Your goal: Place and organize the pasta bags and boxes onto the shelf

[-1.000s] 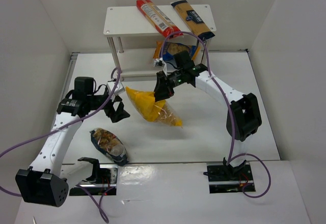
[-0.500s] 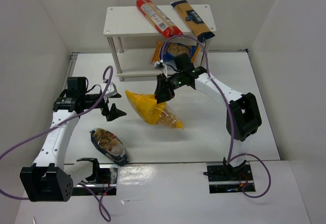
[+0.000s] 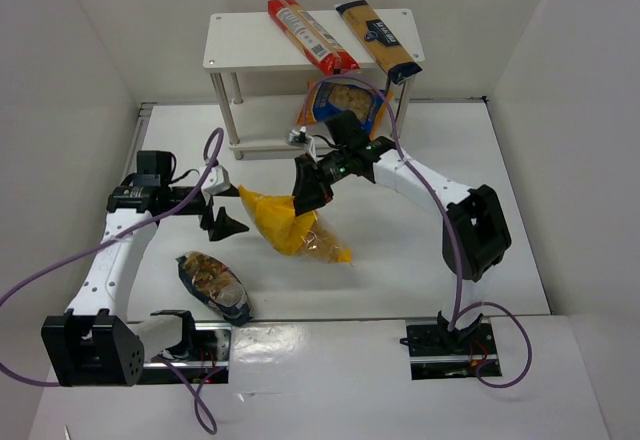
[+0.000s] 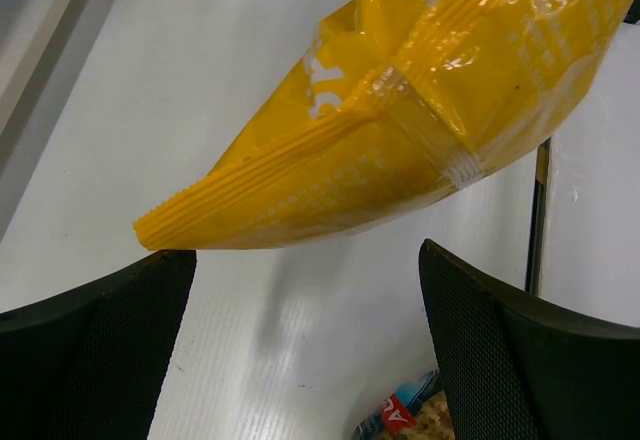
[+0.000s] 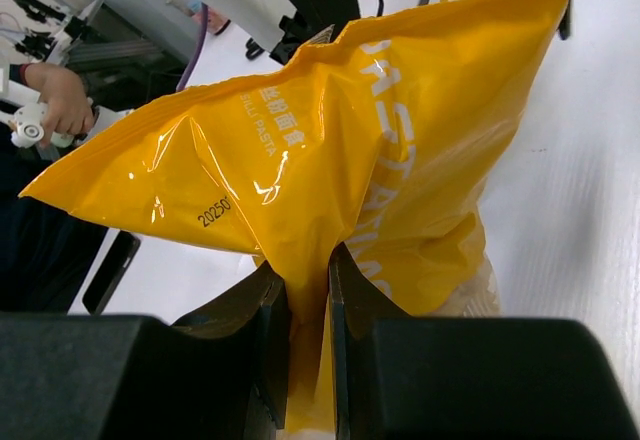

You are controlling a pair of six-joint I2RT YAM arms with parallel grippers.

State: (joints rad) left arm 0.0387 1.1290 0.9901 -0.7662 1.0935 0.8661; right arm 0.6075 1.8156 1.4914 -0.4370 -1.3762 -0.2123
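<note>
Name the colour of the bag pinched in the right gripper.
Yellow with white lettering; the bag shows best in the right wrist view.

A flat white table (image 3: 400,270) carries a small white two-tier rack (image 3: 240,40) just beyond the right claw (image 3: 310,188). On the rack's top board lie a long red pack (image 3: 310,35) and a long yellow-navy pack (image 3: 380,40), side by side. A blue-yellow bag (image 3: 340,100) sits on the lower board, right behind that claw. A dark clear bag of brownish pasta (image 3: 212,282) lies on the table, nearward of the left claw (image 3: 228,208).
</note>
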